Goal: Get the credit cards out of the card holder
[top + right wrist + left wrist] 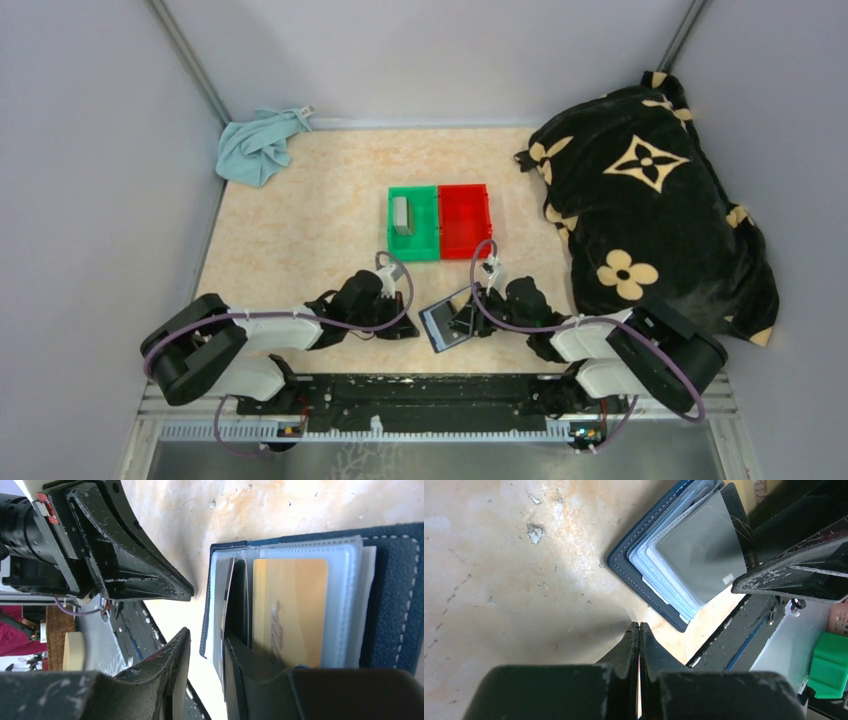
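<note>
The navy card holder (443, 325) lies open on the table between my two grippers. In the left wrist view the card holder (634, 562) shows clear sleeves with a grey card (696, 550) on top. In the right wrist view the card holder (395, 590) holds a tan-gold card (290, 610) in a sleeve. My right gripper (207, 637) is open, with one finger inside the holder and an outer leaf between the jaws. My left gripper (639, 626) is shut and empty, just left of the holder. Another grey card (402, 214) lies in the green bin (425, 235).
A red bin (465, 220) stands beside the green one behind the grippers. A black flower-patterned blanket (650, 200) fills the right side. A light blue cloth (258, 145) lies at the back left corner. The arms' black base rail (430, 395) runs along the near edge.
</note>
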Controlling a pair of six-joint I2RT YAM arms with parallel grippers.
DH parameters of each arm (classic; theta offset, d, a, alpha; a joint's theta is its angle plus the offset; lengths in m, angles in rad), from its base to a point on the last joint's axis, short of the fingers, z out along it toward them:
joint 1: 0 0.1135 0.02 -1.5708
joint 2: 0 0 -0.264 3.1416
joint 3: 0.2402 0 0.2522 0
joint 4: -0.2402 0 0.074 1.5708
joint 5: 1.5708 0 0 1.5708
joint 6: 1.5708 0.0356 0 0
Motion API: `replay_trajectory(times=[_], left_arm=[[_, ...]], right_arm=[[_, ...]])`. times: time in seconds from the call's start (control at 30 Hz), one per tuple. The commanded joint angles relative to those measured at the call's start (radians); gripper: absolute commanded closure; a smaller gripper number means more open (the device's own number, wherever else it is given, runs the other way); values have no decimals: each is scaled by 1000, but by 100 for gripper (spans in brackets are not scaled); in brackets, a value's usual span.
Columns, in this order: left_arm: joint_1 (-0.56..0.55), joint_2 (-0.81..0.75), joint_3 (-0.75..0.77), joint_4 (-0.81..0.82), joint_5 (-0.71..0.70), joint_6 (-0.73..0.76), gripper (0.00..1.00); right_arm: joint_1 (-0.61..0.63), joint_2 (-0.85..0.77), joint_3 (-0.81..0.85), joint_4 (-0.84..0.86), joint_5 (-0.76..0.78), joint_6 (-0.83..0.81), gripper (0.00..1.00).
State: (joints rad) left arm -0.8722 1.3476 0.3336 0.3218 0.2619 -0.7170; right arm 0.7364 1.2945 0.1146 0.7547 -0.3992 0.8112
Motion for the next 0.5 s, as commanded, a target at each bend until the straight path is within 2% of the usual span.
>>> replay_trajectory(times=[0.0, 0.13, 0.3, 0.47], left_arm=[[4, -11, -8, 26, 4, -3, 100], [4, -29, 0, 27, 27, -6, 100], [5, -73, 5, 64, 71, -30, 100], [5, -70, 4, 71, 75, -39, 100]], right_arm=[[-9, -36, 49, -58, 29, -47, 71], [-9, -33, 50, -56, 53, -22, 75], [7, -14, 30, 0, 159, 72, 78], [91, -32, 76, -103, 314, 92, 81]])
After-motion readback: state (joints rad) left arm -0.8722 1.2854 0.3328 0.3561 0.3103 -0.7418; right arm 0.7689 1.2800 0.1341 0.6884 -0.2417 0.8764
